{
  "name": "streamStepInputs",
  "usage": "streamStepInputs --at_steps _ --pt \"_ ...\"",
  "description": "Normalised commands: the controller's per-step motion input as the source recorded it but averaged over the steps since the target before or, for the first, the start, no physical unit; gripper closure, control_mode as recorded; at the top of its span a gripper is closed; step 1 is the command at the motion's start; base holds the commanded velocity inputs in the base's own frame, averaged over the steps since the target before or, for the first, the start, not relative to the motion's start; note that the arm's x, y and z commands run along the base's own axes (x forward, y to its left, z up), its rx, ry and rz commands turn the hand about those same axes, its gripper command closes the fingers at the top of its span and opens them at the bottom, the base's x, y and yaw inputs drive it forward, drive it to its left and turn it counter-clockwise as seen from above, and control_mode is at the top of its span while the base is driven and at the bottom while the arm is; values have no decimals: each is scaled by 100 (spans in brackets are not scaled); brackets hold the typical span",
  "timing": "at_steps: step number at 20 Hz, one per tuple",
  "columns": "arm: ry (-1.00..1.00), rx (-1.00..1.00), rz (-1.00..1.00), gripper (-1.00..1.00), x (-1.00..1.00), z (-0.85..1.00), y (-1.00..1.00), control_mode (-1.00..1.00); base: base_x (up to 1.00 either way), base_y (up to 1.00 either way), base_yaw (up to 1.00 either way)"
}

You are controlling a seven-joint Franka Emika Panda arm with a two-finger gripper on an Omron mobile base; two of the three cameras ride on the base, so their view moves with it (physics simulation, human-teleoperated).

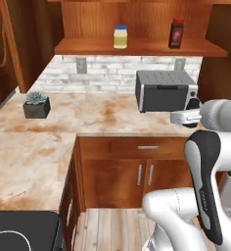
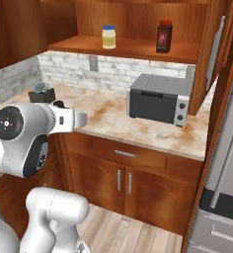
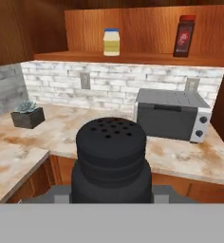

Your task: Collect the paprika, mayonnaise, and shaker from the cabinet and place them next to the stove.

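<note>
The end effector [image 3: 112, 201] is closed on the shaker [image 3: 111, 159], upright, perforated top toward the camera. Beyond, past the toaster oven [image 3: 172, 114] on the tabletop [image 3: 76, 123], mayonnaise [image 3: 111, 42] and paprika [image 3: 184, 35] stand on the cabinet [image 3: 133, 28] shelf above it. The stove [image 1: 19, 233] lies low, left of the toaster oven, so the shaker likely travels that way.

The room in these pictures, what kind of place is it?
A home kitchen, most likely: a marble-look counter with a toaster oven, a brick backsplash, and the mayonnaise on the cabinet shelf.

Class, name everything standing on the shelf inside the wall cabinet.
On the cabinet shelf: the mayonnaise to the left and the paprika to the right, apart. The cabinet's upper part is cropped off.
</note>
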Motion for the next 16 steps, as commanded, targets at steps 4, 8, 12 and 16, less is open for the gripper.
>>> streamStepInputs --at_steps 4,8,12,16 --pt "0 0 0 100 0 0 0 100 -83 -16 42" --pt "0 0 0 100 0 0 0 100 -69 0 53" --pt "0 0 0 100 0 0 0 100 -57 0 58" --pt "0 0 0 100 0 0 0 100 -44 0 61"
